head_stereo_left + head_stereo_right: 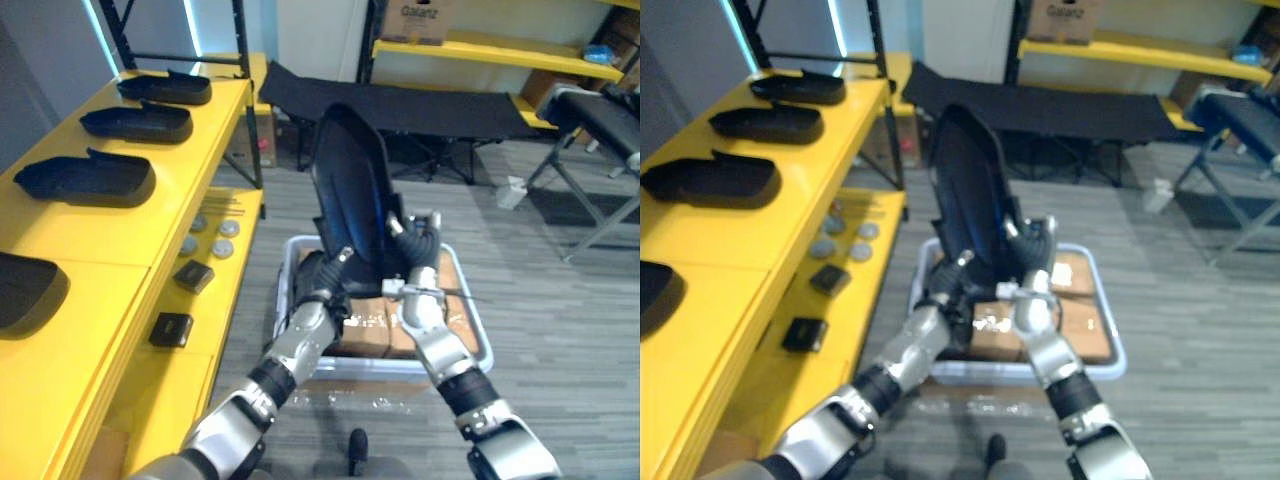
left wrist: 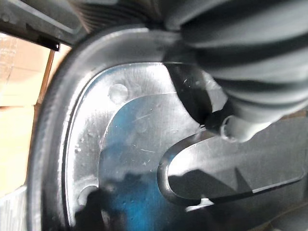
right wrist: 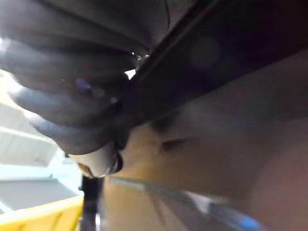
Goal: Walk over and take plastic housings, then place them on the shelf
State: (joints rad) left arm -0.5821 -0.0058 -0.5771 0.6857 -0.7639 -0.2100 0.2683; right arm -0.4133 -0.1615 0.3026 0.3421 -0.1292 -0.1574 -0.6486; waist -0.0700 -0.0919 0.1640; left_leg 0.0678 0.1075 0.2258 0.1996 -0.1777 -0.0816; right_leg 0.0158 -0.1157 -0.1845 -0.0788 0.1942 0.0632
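Both silver-grey arms rise from the bottom edge towards mid-frame, forearms converging. The left hand point(image 1: 327, 273) and the right hand point(image 1: 419, 247) sit side by side, the left clamped on the upright black plastic housing point(image 1: 350, 178), the right opening at its right edge.

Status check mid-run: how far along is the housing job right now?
Done: four black housings lie in a row on the yellow shelf. In hand: a fifth housing stands upright between the left hand and the right hand, above the white bin holding cardboard boxes. Left: carry it to the shelf and set it down beside the others. Whether more housings wait in the bin, I cannot tell.
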